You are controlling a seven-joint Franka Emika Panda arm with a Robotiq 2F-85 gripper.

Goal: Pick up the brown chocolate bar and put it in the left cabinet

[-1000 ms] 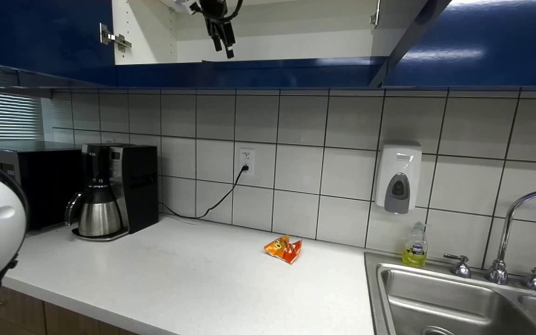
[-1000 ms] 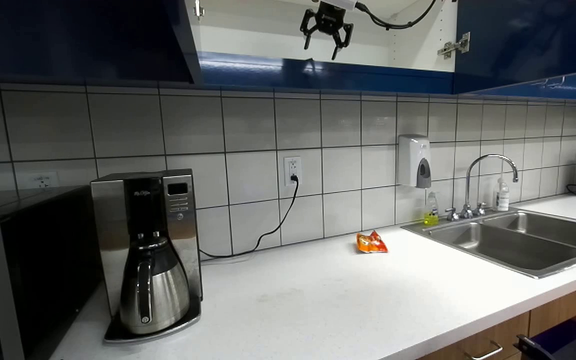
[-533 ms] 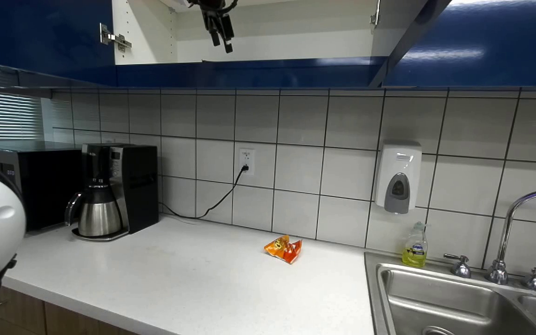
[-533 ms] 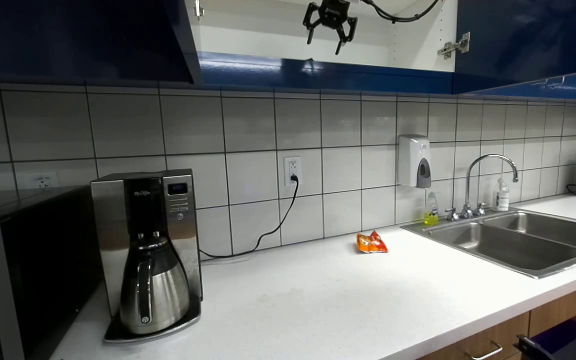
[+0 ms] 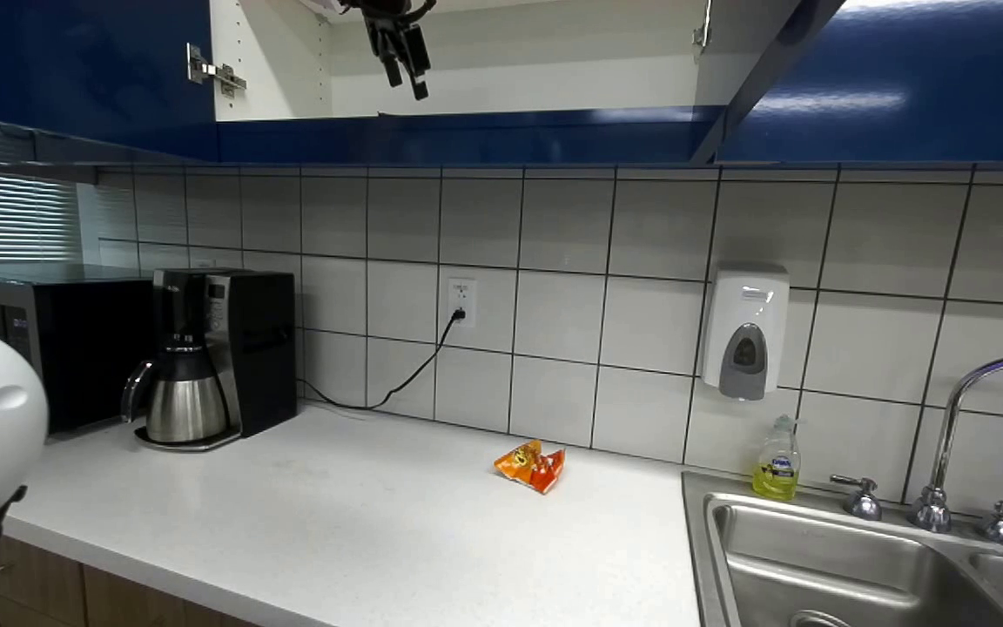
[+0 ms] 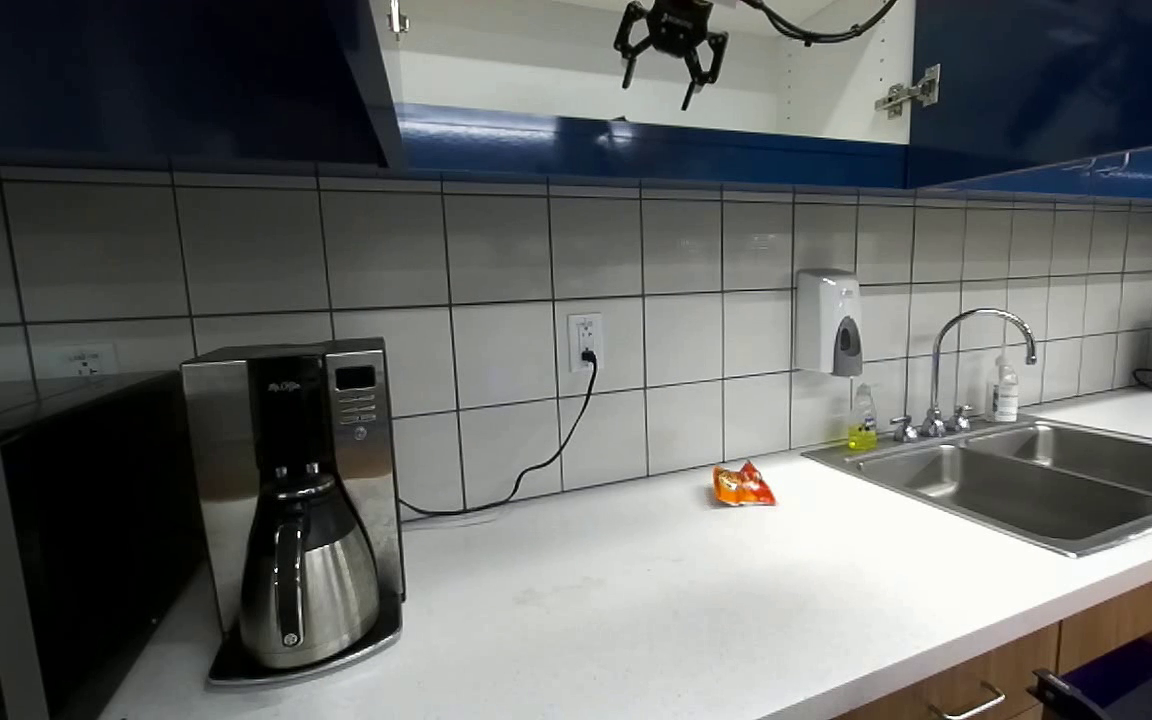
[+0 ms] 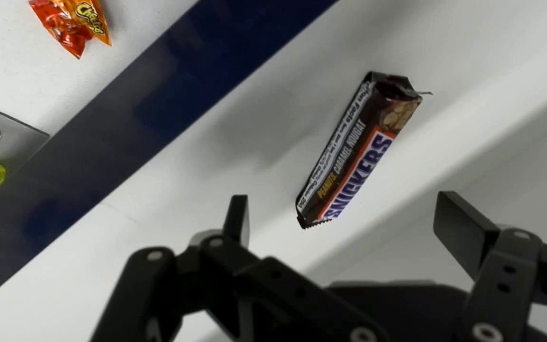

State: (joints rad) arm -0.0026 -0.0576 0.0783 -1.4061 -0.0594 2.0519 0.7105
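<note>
The brown chocolate bar, a Snickers in a dark wrapper, lies on the white shelf of the left cabinet, just behind its blue front edge. In both exterior views that edge hides nearly all of the bar. My gripper is open above the shelf, its fingers wide apart with nothing held. The bar's near end points toward the gap between them, touching neither. In both exterior views the gripper hangs in front of the white cabinet interior, above the blue edge.
Blue cabinet doors stand swung out on both sides of the opening. Below, the counter carries an orange snack packet, a coffee maker and a microwave. A sink and dish soap are beyond.
My open gripper has moved a little, drifting left in an exterior view and right as seen from the opposite side. The cabinet doors and the things on the counter have stayed put.
</note>
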